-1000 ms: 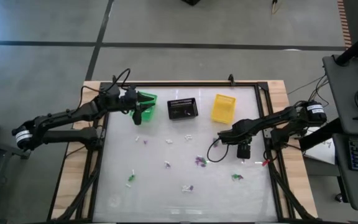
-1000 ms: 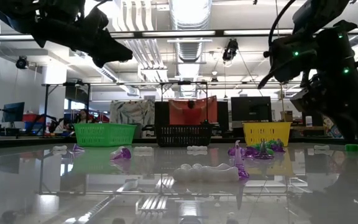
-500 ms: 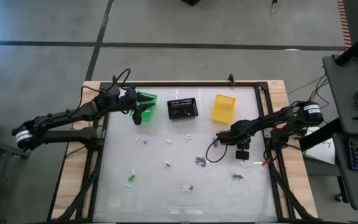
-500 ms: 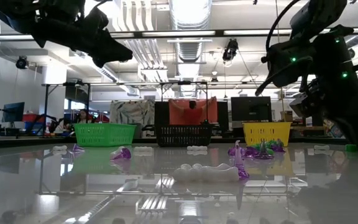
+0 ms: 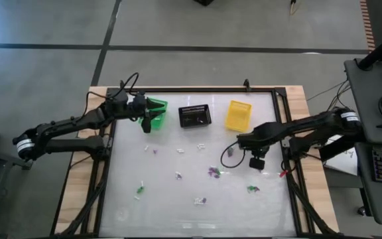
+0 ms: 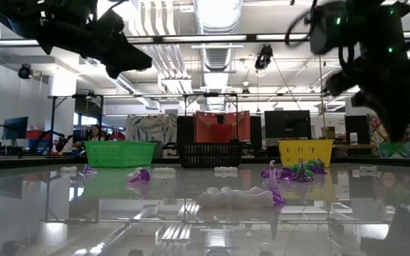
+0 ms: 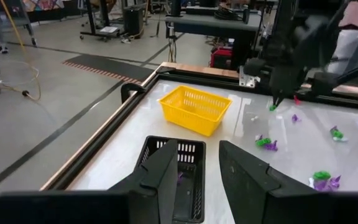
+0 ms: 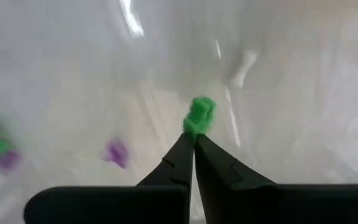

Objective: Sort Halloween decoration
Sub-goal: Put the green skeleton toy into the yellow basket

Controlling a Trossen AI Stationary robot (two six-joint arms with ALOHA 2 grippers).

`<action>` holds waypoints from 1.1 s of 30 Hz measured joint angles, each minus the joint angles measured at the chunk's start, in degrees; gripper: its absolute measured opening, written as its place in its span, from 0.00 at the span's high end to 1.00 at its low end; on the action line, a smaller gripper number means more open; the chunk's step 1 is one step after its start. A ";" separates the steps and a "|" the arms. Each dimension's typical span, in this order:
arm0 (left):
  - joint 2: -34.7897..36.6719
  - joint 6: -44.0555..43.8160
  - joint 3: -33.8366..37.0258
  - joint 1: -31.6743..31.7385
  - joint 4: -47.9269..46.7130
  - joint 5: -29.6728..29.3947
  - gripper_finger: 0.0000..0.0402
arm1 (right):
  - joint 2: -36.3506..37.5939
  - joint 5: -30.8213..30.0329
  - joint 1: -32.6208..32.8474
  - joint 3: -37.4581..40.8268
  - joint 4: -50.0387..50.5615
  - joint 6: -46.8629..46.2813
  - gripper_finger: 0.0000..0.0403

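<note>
My right gripper (image 5: 258, 164) hangs over the table's right part, fingers pointing down, shut on a small green trinket (image 8: 199, 115). The trinket also shows in the low view, green trinket (image 6: 397, 148), above the tabletop. Other white, purple and green trinkets lie scattered on the white table, such as a purple one (image 5: 213, 172) and a white one (image 5: 201, 144). My left gripper (image 5: 148, 126) hovers by the green basket (image 5: 156, 106) at the far left. Its fingers (image 7: 166, 163) stand apart with nothing between them. My right gripper pinches the green trinket's near end (image 8: 193, 128) between its two fingertips (image 8: 183, 148), coming from above and pointing down. Most of the trinket sticks out beyond the tips. It hangs clear of the table.
Three small baskets stand in a row along the far side: the green one, a black one (image 5: 195, 116) and a yellow one (image 5: 238, 114). A raised dark frame (image 5: 197, 88) runs round the table. Loose trinkets lie between the two arms.
My right gripper has shut on the green trinket that lay on the table beneath it and has risen, lifting the trinket clear. It has also turned a little. My left arm has kept still.
</note>
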State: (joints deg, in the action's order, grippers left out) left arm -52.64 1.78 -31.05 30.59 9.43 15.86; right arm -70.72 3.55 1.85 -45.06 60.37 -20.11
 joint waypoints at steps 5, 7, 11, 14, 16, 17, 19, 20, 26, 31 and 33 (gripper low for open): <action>0.00 -2.46 0.00 -0.02 0.39 0.00 0.75 | 7.97 -0.18 0.00 0.08 -8.66 -3.48 0.98; 0.00 -3.28 0.00 -0.02 0.52 0.01 0.75 | 10.38 -1.98 0.00 0.11 -12.29 -3.64 0.98; 0.00 -4.75 0.00 -0.06 0.48 0.00 0.75 | 13.19 -3.66 0.00 0.18 -18.15 -2.69 0.98; 0.00 -5.36 0.00 -0.11 0.46 0.01 0.75 | 13.37 -3.63 0.00 0.18 -22.66 -1.53 0.98; 0.00 -5.60 0.00 -0.17 0.46 0.00 0.75 | 12.70 -3.57 0.00 0.19 -24.04 -0.88 0.98; 0.00 -5.79 0.00 -0.17 0.46 0.00 0.75 | 12.33 -3.50 0.00 0.19 -24.33 -0.86 0.98; 0.00 -5.97 0.00 -0.17 0.46 0.00 0.75 | 11.14 -3.48 0.00 0.24 -24.09 -1.55 0.98; 0.00 -6.21 0.00 -0.17 0.46 0.02 0.75 | 10.55 -3.39 0.00 0.24 -23.70 -3.07 0.98; 0.00 -7.06 0.00 -0.17 0.44 0.00 0.75 | 5.91 -3.38 -0.39 0.25 -15.72 -27.62 0.98; 0.00 -7.06 0.00 -0.17 0.84 0.00 0.75 | 1.97 -3.32 -0.37 0.28 -10.16 -43.62 0.97; 0.00 -7.06 0.00 -0.17 1.11 0.00 0.75 | 0.55 -3.35 -0.37 0.28 -8.56 -45.08 0.95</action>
State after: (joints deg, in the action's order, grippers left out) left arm -52.64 -5.28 -31.05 30.41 10.54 15.86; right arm -70.17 0.20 1.48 -44.77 51.81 -65.19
